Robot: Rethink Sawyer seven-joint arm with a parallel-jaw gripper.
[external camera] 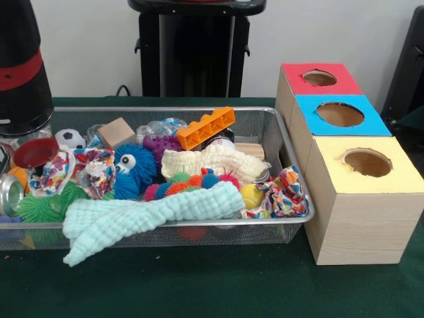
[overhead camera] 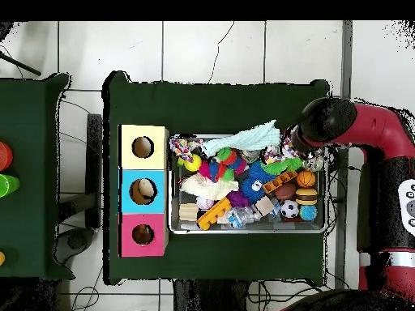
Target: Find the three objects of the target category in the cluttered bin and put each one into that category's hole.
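while the target category is not shown by anything in view, the wire mesh bin (external camera: pixel 291 142) is packed with mixed toys: a mint-green knitted cloth (external camera: pixel 139 218) hangs over its front rim, behind it lies a row of spiky rubber balls (external camera: pixel 189 182) in red, orange, green and blue, and beside them stands a blue fuzzy toy with big eyes (external camera: pixel 132 169). a cream knitted cloth (external camera: pixel 215 161) lies across the middle, with an orange toothed plastic block (external camera: pixel 207 127) propped above it and a purple knobbly toy (external camera: pixel 162 144) just beside that. a wooden cube (external camera: pixel 117 132) and a small soccer ball (external camera: pixel 69 138) sit near the back, a green spiky ball (external camera: pixel 43 207) at one end, and a yellow ball (external camera: pixel 251 196) beside a multicoloured patterned cloth (external camera: pixel 285 195) at the other end.

just beside that end of the bin stands the wooden sorting box (external camera: pixel 361 232), with three round holes in a row under a red top (external camera: pixel 291 79), a blue top (external camera: pixel 311 119) and a yellow top (external camera: pixel 331 165).

the arm (overhead camera: pixel 328 121) reaches over the bin's corner in the overhead view; in the front view its black and red body (external camera: pixel 23 66) shows above the bin's end, with the gripper reaching down into it, tilted a little off straight down. i cannot tell whether it holds anything.
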